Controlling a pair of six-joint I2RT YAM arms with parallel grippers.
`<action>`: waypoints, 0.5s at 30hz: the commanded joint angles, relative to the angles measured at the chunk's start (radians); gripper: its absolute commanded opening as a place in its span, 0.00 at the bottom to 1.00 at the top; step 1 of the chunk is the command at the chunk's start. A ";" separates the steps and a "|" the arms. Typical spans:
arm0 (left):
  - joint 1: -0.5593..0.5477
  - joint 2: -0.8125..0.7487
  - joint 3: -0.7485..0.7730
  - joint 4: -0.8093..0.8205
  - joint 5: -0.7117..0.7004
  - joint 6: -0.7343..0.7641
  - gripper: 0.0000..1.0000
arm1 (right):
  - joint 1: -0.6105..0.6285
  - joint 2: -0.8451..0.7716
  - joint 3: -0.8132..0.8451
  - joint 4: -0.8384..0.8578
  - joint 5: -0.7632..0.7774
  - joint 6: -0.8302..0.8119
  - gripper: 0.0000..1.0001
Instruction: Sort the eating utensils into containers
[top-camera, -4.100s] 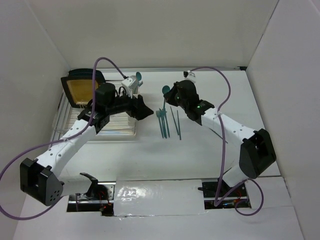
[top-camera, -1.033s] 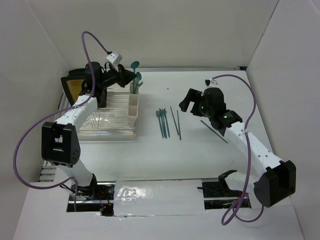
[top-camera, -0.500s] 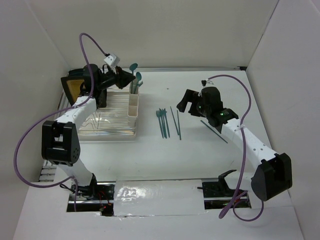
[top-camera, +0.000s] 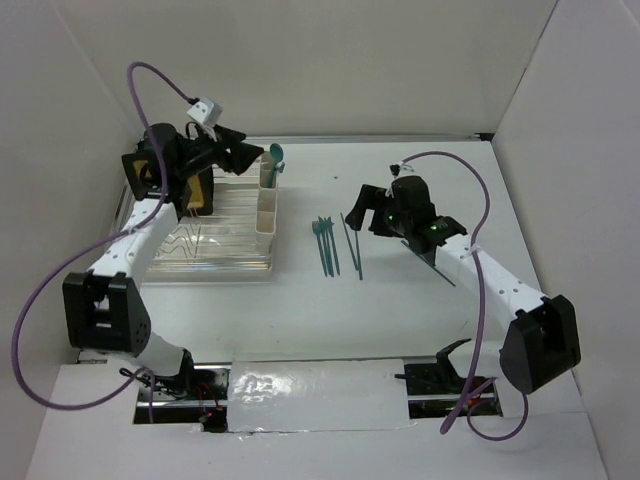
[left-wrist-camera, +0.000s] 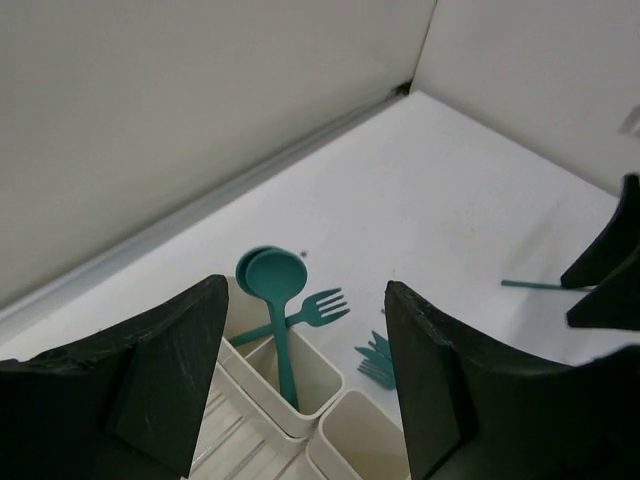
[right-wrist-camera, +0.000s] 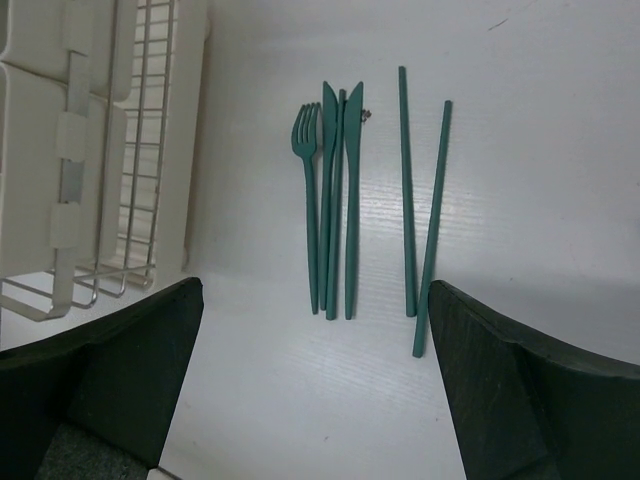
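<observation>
Left gripper spread wide, gripping nothing, hanging high over the far cup at the right edge of the rack. In that cup: 2 spoons, bowls up and overlapping, plus 1 fork, tines up, leaning out toward the table. Just beside it, nearer the arm bases, the near cup; contents impossible to tell. At the rack's far left corner, 1 yellow plate with a black rim, standing on edge, partly hidden by the left arm.

Right gripper likewise wide open and empty, poised above the loose pieces on the table, touching none. Below it, lying roughly parallel: 2nd fork on the rack side, just beside a tight bunch of knives, count hard to tell. Then a gap, then 2 chopsticks near each other, the outer 1 slightly slanted and reaching nearer the arm bases. Well apart from these, toward the right wall, a 3rd chopstick, lying slanted and partly under the right arm.
</observation>
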 joint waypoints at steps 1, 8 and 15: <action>0.016 -0.169 0.006 0.015 -0.014 -0.016 0.76 | 0.017 0.043 0.024 0.034 0.025 -0.037 1.00; 0.000 -0.336 0.000 -0.250 0.060 -0.111 0.77 | 0.030 0.161 -0.005 0.068 0.075 -0.056 0.95; -0.088 -0.457 -0.120 -0.402 0.126 0.059 0.80 | -0.002 0.193 -0.005 -0.016 0.262 -0.086 0.84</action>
